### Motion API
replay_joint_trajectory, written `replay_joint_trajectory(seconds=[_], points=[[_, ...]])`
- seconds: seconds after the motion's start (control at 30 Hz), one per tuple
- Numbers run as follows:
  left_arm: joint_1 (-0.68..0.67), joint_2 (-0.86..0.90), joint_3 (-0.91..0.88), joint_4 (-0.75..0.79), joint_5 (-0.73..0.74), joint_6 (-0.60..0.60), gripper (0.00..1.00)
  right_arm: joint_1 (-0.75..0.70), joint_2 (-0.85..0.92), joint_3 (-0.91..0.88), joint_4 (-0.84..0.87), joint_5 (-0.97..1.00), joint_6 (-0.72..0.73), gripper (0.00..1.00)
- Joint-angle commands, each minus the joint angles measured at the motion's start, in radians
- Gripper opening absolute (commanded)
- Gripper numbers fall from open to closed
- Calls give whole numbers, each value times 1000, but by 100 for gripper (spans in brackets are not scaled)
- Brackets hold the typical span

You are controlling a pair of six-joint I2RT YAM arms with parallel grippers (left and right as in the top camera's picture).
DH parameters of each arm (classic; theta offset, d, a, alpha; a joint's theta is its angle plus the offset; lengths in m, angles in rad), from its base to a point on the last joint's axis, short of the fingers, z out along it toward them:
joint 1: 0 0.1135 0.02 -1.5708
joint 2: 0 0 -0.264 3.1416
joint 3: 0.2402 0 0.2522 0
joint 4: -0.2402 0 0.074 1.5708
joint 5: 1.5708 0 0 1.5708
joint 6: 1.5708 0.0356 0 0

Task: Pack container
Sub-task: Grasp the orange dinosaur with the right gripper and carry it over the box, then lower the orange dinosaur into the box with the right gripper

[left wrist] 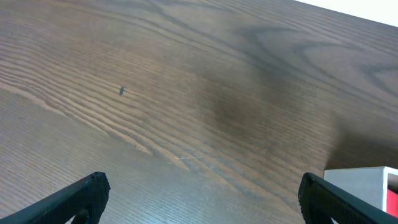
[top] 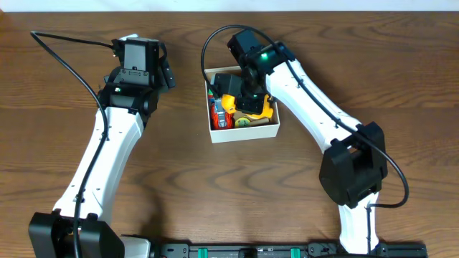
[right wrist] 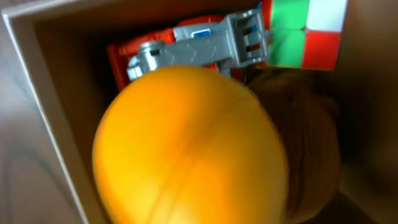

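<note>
The container (top: 244,133) is a square white-walled box right of the table's centre, holding several small toys. My right gripper (top: 249,97) reaches down into it. In the right wrist view a big orange toy with a rounded end fills the middle and hides my fingers, so their grip cannot be seen. Behind it lie a red and grey toy (right wrist: 199,43), a colour cube (right wrist: 308,31) and a brown round thing (right wrist: 311,124), with the container wall (right wrist: 43,93) at the left. My left gripper (top: 143,44) (left wrist: 202,199) is open and empty over bare table, left of the container (left wrist: 360,180).
The wooden table runs to a pale far edge at the top of the overhead view. A black cable (top: 64,50) loops over the left arm and another (top: 208,43) over the right arm.
</note>
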Motion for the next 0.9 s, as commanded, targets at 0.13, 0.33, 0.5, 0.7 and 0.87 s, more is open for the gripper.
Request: replay_joint_trajectory(seconds=[0.13,0.33,0.5,0.7,0.87], points=[[6,-4,15,-3,-2,-5,98,2,-2,-2,21,22,-30,60],[6,-4,15,-3,-2,-5,98,4,-7,0,43,24,-29,61],[6,-4,15,-3,-2,-5,98,8,-19,3,47,24,-29,59],[6,-4,15,-3,-2,-5,98,8,-19,3,31,24,-29,4],[6,-4,15,-3,-2,-5,98,8,-20,3,5,33,-29,1]])
